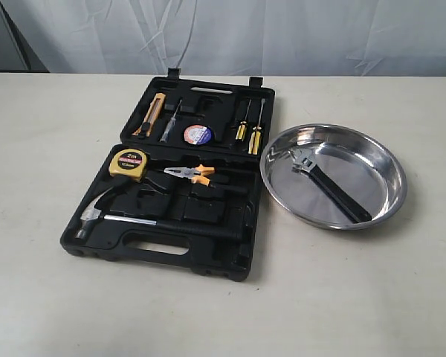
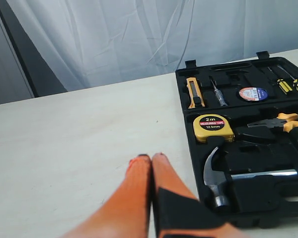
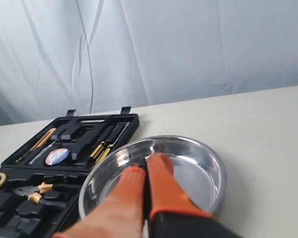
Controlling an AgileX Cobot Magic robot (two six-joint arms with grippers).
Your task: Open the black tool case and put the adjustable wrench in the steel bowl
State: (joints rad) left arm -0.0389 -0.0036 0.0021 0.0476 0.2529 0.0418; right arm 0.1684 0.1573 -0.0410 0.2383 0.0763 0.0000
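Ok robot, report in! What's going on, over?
Left gripper shut, right gripper shut, both empty. Black tool case open; adjustable wrench lying in steel bowl. Nothing blocking.

My pale table and white backdrop.
I work on a cream, lightly grained tabletop [image 1: 52, 297] under soft, even light; a creased white curtain [image 1: 230, 33] hangs along the top of the frame, with a dark upright strip [image 2: 17, 49] and grey panel [image 2: 2, 74] at upper left.

Even bright light, glare on steel bowl [image 1: 368, 167]
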